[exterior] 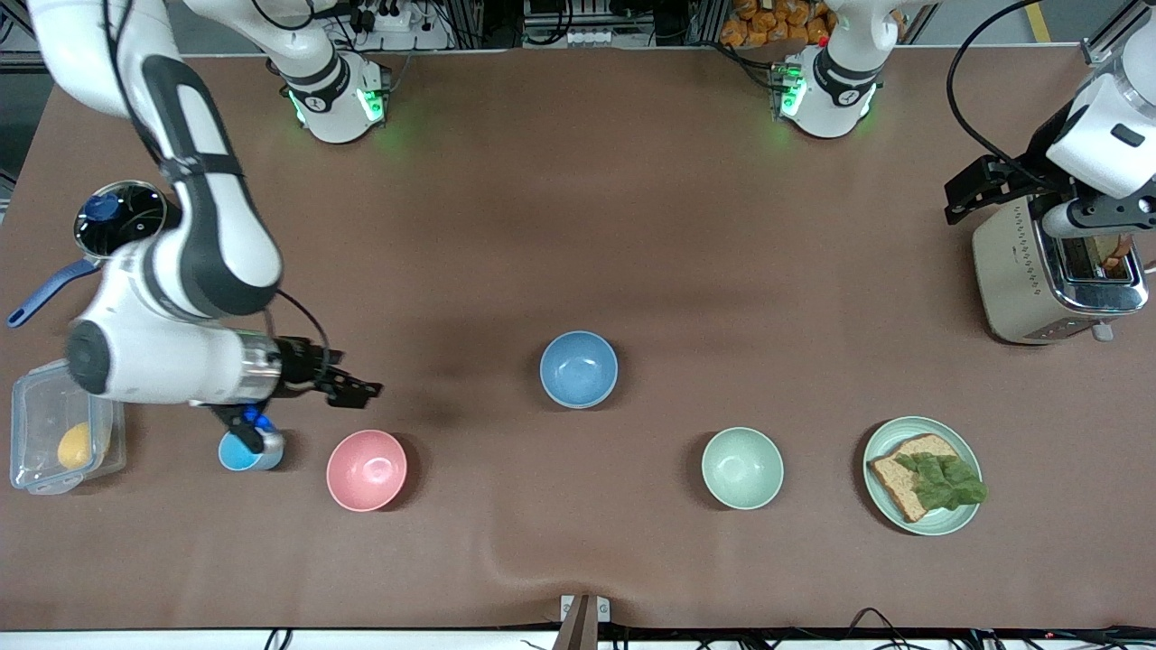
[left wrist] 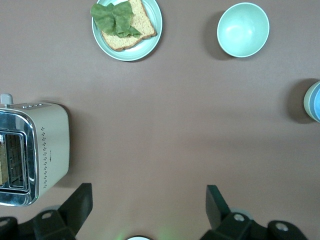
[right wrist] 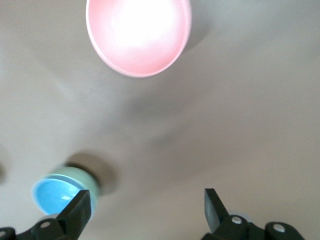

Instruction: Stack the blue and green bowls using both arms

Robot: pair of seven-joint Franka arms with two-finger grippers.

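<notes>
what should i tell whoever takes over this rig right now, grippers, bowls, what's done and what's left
Right gripper: open, empty, over bare table between the small blue cup and the pink bowl.
Left gripper: open, empty, up by the toaster at the left arm's end.
Blue bowl: upright, nested in a green bowl mid-table.
Other green bowl: upright, nearer the front camera, toward the left arm's end, beside the plate with bread.
Done: blue bowl stacked in a green bowl; neither bowl is gripped.
Left: nothing more to stack.

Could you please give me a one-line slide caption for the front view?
Blue bowl sits stacked in a green bowl; open right gripper over table by pink bowl.
</notes>
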